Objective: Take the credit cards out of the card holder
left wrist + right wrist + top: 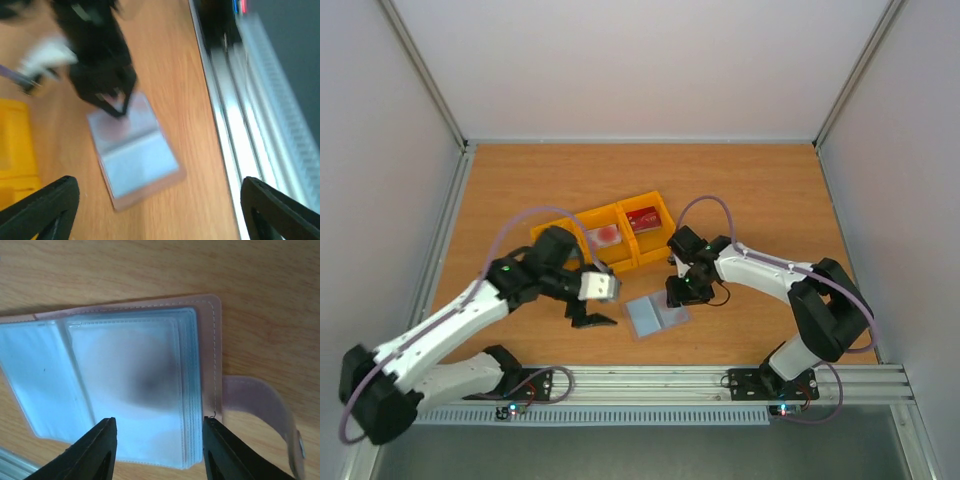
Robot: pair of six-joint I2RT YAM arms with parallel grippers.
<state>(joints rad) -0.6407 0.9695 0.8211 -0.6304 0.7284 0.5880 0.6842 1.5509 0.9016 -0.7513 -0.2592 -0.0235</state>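
- Your worktop is a brown wood-grain table (770,200) with pale walls around it.
- A yellow plastic tray with three compartments (650,247) sits near the middle, and your left arm crosses its left end.
- The thin taupe-pink bifold card holder (655,315) lies open and flat on the table, in front of the tray and between your two grippers. Its pale blue-grey pocket panels face up and its closing strap (260,410) is folded out to one side.
- Your left gripper (592,312) hovers just left of the holder, fingers spread wide and grasping nothing.
- Your right gripper (680,292) is on the holder's strap-side panel, fingers parted to either side of the pocket stack. You probably cannot tell whether they touch it.
- A whitish-pink card with a red blotch (607,236) lies in the middle compartment.
- A dark red card (643,218) lies in the right compartment.
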